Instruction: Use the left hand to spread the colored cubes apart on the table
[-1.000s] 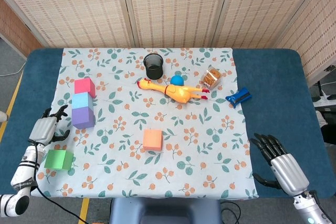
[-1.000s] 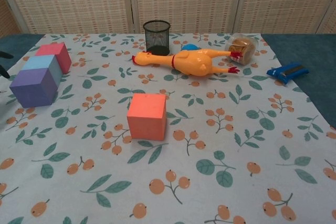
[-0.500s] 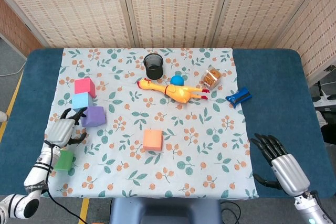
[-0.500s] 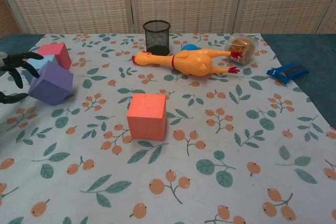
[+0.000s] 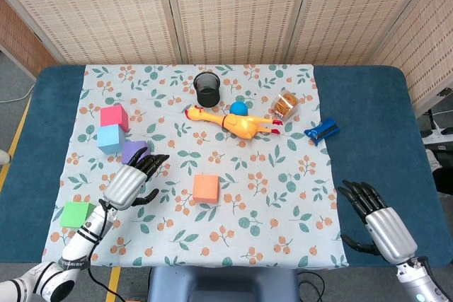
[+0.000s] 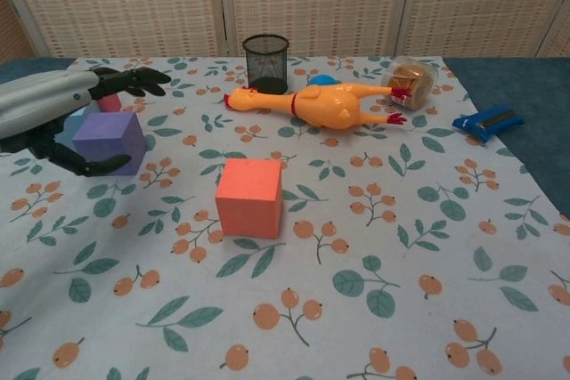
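The purple cube [image 5: 132,151] [image 6: 110,141] stands on the floral cloth, a little right of the light blue cube [image 5: 110,138] and the pink cube [image 5: 113,116]. My left hand [image 5: 132,182] [image 6: 55,106] is at the purple cube's front side. Its fingers [image 6: 134,78] reach out over the cube's top and its thumb lies along the cube's front. The fingers are apart and the cube rests on the table. The orange cube [image 5: 206,187] [image 6: 249,197] sits alone mid-cloth. The green cube [image 5: 78,214] lies near the front left edge. My right hand [image 5: 375,221] rests open at the front right.
At the back of the cloth [image 5: 283,189] are a black mesh cup [image 5: 207,88], a yellow rubber chicken [image 5: 237,123], a blue ball [image 5: 238,108], a tipped jar [image 5: 286,104] and a blue clip [image 5: 321,131] at the cloth's right edge.
My left hand has swept to the right and pushed the purple cube away from the light blue cube. The green cube is uncovered again. The right hand has stayed put.
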{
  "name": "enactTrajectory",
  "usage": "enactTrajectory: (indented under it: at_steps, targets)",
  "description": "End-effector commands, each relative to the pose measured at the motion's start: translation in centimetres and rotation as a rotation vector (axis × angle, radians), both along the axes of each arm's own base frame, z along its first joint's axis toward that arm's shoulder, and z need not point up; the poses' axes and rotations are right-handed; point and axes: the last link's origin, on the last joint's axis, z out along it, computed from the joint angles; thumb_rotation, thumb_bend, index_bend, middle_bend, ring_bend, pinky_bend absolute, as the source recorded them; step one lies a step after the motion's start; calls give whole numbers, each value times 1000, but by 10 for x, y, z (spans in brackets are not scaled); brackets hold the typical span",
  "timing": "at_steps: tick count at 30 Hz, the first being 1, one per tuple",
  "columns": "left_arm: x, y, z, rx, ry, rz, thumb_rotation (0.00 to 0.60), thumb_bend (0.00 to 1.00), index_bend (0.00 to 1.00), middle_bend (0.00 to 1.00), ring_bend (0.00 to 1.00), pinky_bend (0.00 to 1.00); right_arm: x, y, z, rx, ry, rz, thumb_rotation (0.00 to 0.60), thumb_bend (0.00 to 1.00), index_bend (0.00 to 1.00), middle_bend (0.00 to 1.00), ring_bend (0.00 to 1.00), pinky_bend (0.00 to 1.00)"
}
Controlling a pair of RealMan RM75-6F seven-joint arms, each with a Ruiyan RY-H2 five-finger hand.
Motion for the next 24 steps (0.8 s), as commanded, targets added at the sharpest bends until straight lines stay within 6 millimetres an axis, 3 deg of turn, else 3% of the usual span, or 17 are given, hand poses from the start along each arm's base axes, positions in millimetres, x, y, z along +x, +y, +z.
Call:
enactTrajectory:
  at_steps: [1, 9, 14, 24]
  targets:
    - [0, 11, -3, 32, 66, -13, 593, 383, 0, 0, 0, 0, 0, 0, 0, 2, 1, 0, 600, 142, 0, 0, 0, 0]
    - [-21, 38, -11, 32, 165, 122, 600, 345, 0, 0, 0, 0, 0, 0, -2, 11, 4, 0, 600, 142, 0, 0, 0, 0]
    - [-22, 51, -23, 34, 199, 130, 600, 344, 0, 0, 0, 0, 0, 1, -2, 8, 4, -1, 600, 142, 0, 0, 0, 0]
    - [-32, 72, -27, 61, 272, 177, 600, 331, 0, 0, 8, 0, -1, -2, 0, 3, 2, -8, 600, 142, 0, 0, 0, 0]
